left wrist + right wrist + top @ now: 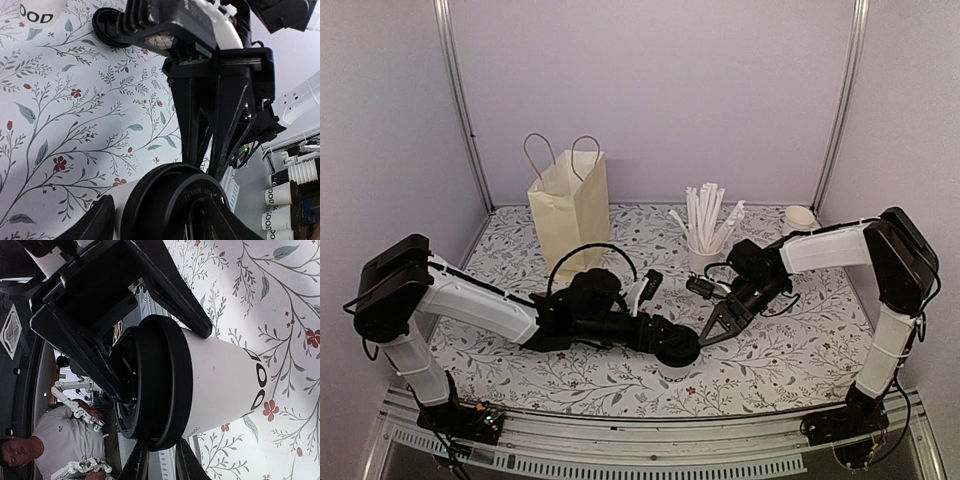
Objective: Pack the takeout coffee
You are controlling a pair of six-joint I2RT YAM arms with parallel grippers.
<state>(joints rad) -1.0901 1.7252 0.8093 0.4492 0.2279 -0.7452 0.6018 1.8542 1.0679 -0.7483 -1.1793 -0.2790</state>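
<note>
Takeout coffee (225, 380) upright, axis vertical, lid (170, 200) between left gripper (670, 345) fingers; clamped or loose, cannot tell. Right gripper (159, 465) just beside lid, narrow, empty. Left nearer.

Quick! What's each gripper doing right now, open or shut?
Left gripper: jaws closed around the coffee cup's lid.
Right gripper: jaws nearly together at the lid's rim; cannot tell if they pinch it.
</note>
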